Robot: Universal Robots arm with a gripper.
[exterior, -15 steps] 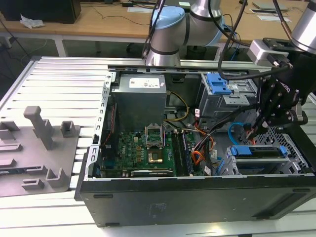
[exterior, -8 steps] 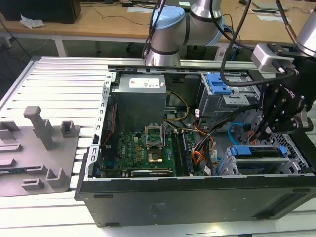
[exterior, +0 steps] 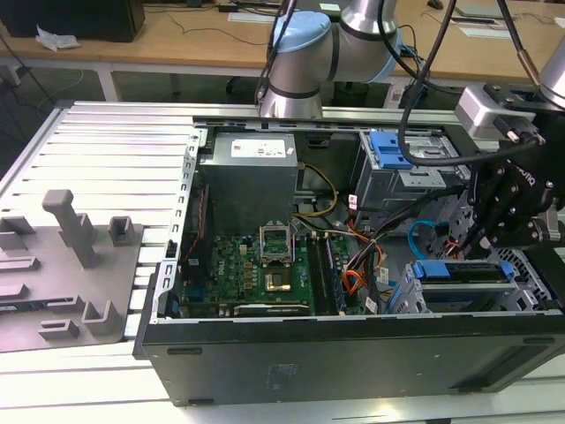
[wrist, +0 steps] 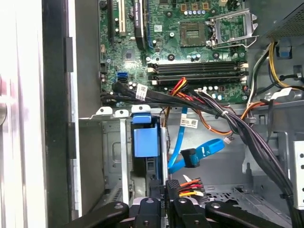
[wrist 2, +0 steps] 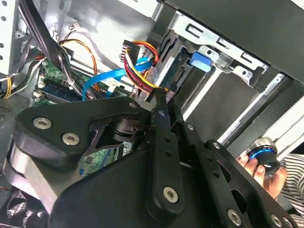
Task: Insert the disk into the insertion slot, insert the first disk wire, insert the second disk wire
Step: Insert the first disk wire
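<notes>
Grey slatted bench [exterior: 115, 141], open case [exterior: 353, 353]; hand [wrist: 165, 186] pinching wire [wrist: 188, 182] by disk [wrist: 145, 140]; desks [exterior: 177, 40] behind.

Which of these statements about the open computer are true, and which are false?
1. The disk in its blue frame sits in the low grey cage. True.
2. The gripper hangs outside the computer case. False: it is inside the case, at the low grey cage.
3. A fan cooler covers the processor socket. False: the socket lies bare, with no cooler on it.
4. A person's hand holds a round knob. True.
</notes>
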